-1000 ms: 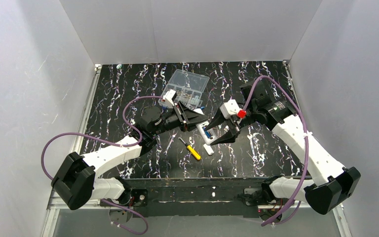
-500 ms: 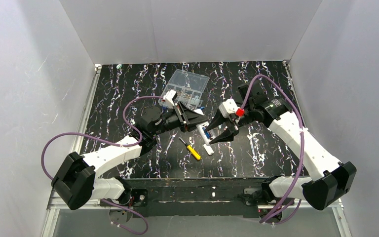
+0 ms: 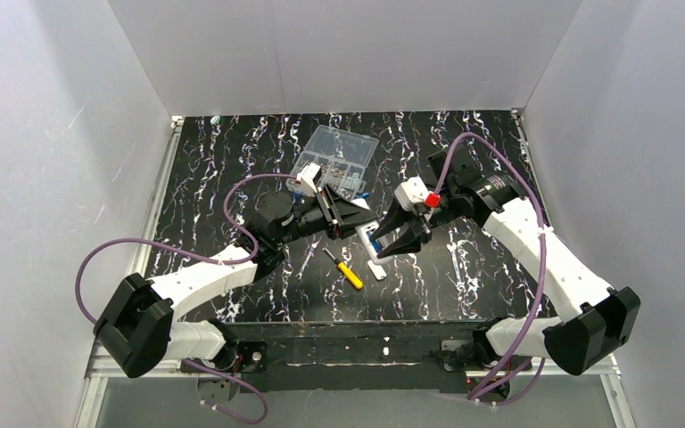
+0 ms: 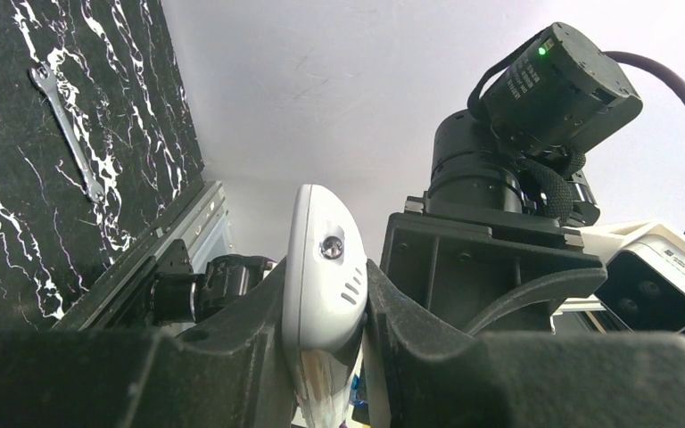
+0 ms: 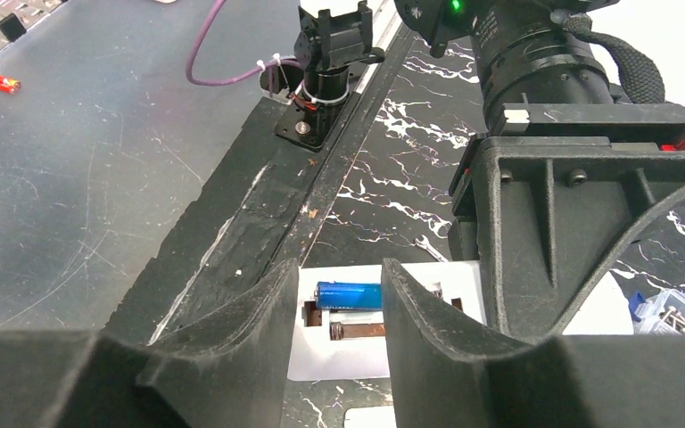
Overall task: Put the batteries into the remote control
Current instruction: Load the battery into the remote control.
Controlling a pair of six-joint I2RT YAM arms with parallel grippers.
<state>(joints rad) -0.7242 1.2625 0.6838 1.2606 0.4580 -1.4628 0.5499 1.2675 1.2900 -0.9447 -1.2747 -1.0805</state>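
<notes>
Right gripper (image 5: 341, 270) is held, jaws apart, over the remote control (image 4: 321, 267), which is clamped mid-scene by the left gripper (image 4: 325, 299). One battery (image 5: 350, 295) is seated in the bay; it could be levered out if clipped on descent.

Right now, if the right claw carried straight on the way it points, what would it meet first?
Most likely the blue battery lying in the open bay of the remote control, dead centre ahead of the open right claw; how far off is unclear.
</notes>
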